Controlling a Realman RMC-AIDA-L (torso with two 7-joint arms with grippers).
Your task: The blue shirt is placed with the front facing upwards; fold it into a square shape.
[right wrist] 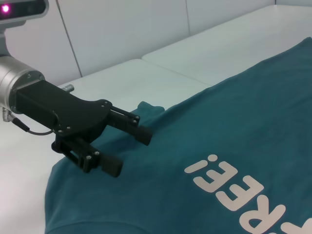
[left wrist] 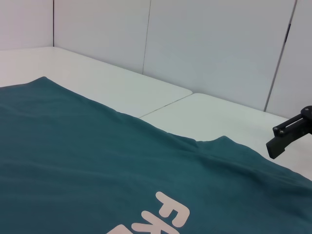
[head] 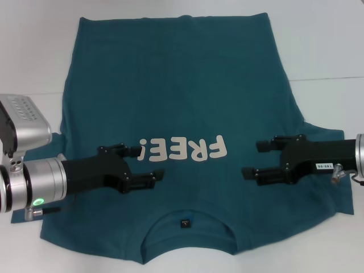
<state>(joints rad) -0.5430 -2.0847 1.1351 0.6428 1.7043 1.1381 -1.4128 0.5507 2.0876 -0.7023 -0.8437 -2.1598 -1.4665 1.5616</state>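
Shirt (head: 187,96) lies flat on the white surface (head: 330,45), front up, "FREE!" lettering (head: 185,149) readable from the far side, collar and neck label (head: 184,223) nearest us, hem at the far edge. No fold made yet by the look of it: both sleeves are out to the sides, body fully spread. We have both arms in over the chest, mirrored either side of the lettering. Left pincer (head: 145,165) sits just beside the "!" end, fingers spread with nothing between them; right pincer (head: 255,159) sits near the "F" end, likewise released and gripping nothing. Right wrist view shows the left pincer (right wrist: 129,148) above the cloth near the left sleeve (right wrist: 148,108), not pinching it; we can't tell whether its lower finger touches the fabric. Left wrist view catches only the tip of the right pincer (left wrist: 287,136) past the shirt edge. Symmetric pose reads as staging for a two-handed fold: each arm is placed to take its own side so the cloth stays square. Next, we'd judge, is moving out to the sleeve or shoulder edges. Risk: pinching two layers or dragging the body askew.
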